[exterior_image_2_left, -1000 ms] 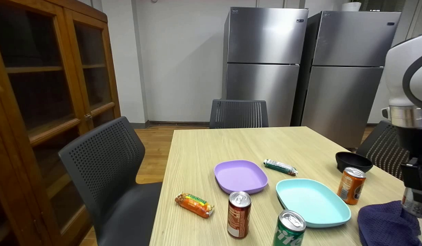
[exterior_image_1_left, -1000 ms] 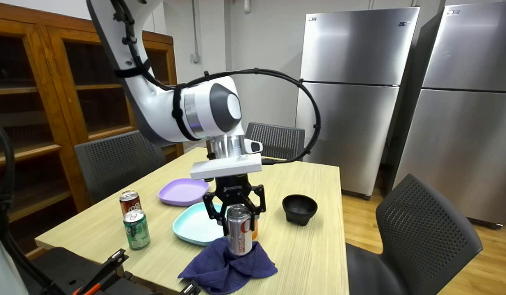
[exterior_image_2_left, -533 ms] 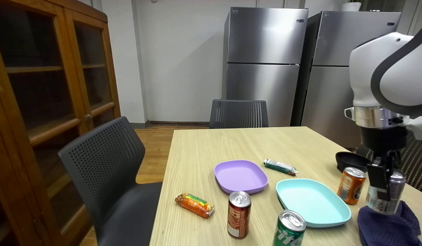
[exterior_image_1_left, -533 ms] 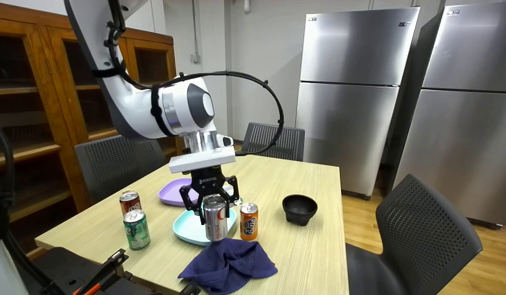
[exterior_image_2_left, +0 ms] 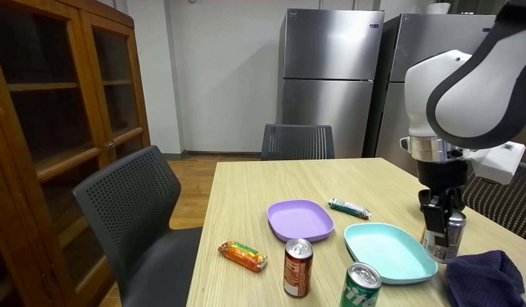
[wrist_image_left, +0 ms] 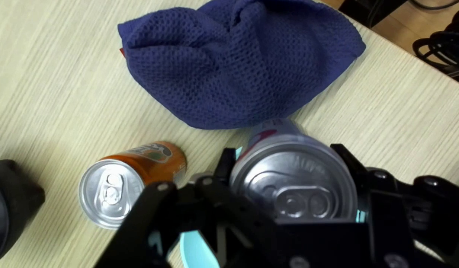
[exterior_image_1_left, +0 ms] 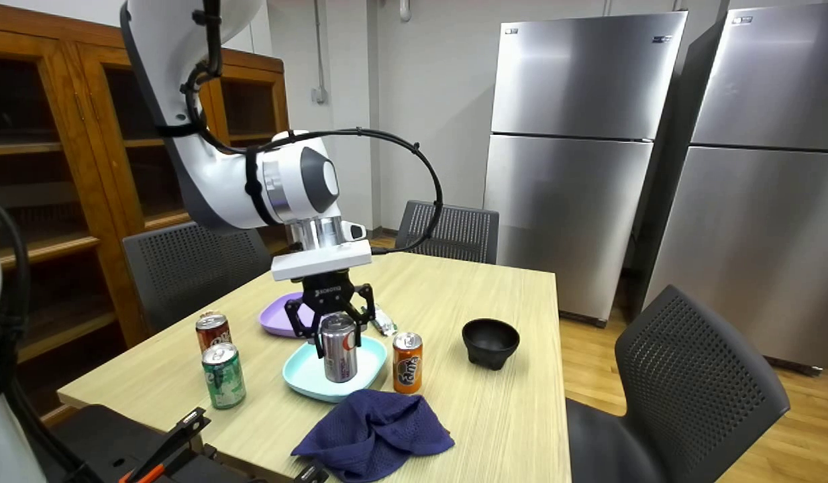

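The jaws are pinching the silver can (exterior_image_1_left: 340, 360), one finger against each flank, and in the wrist view its lid faces back toward the camera between them. So the can lies neither ahead of nor beside the gripper (exterior_image_1_left: 339, 343) but squarely within its grasp — long axis close to upright, running along the fingers, its lower end sticking out past the tips. Its base is near the rim of the teal plate (exterior_image_2_left: 388, 251), on the side toward the cloth (exterior_image_1_left: 374, 439): the wrist view shows slivers of plate to both sides of the can, with the cloth lying crumpled just beyond it. The can looks raised, but whether its base clears the plate I cannot tell. The orange can (exterior_image_1_left: 407, 365) stands upright just beside the plate, apart from the silver one, with the bowl (exterior_image_1_left: 491, 343) farther out on that same side in an exterior view. The arm (exterior_image_1_left: 226, 188) reaches over the table (exterior_image_1_left: 508, 416) from above and is bent sharply near the wrist; in both exterior views the gripper points almost straight down — the cable (exterior_image_1_left: 438, 201) looping out well away from the fingers.
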